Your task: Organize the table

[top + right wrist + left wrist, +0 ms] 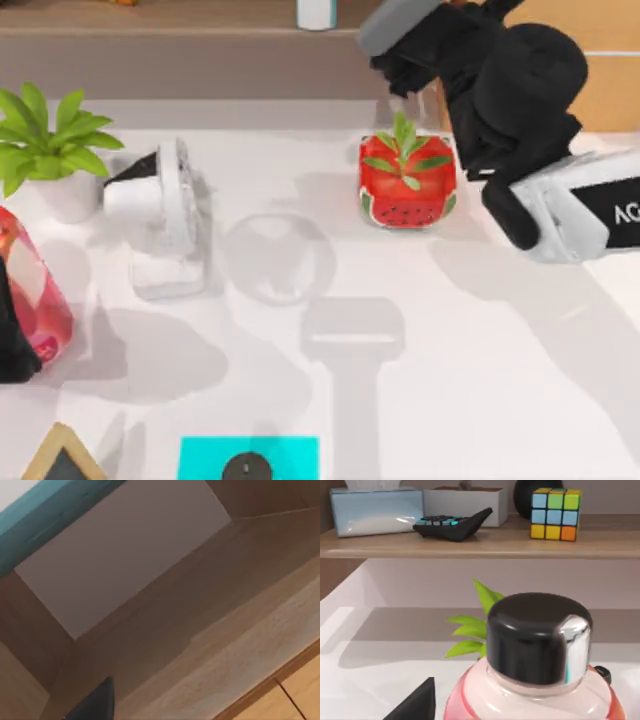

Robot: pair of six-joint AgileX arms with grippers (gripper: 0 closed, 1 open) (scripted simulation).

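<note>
You see: plant (45,140) far left; watermelon pot (407,182) centre-right; pink bottle (535,680), black cap. Teal pad (249,458) at near edge. On shelf (480,544): tissue box (376,510), calculator (452,524), cube (555,513).

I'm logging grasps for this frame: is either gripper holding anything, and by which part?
It cannot be told. The left gripper is at the red bottle, black cap close below its wrist camera; no closed hold shows. The right gripper reaches toward the wooden shelf.

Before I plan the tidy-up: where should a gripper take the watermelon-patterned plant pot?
Grip the watermelon pot across its two flat side walls, below the rim, coming down from above but offset from the centre. Its boxy shape suits parallel fingers, and the sprig sticks up in the middle.
</note>
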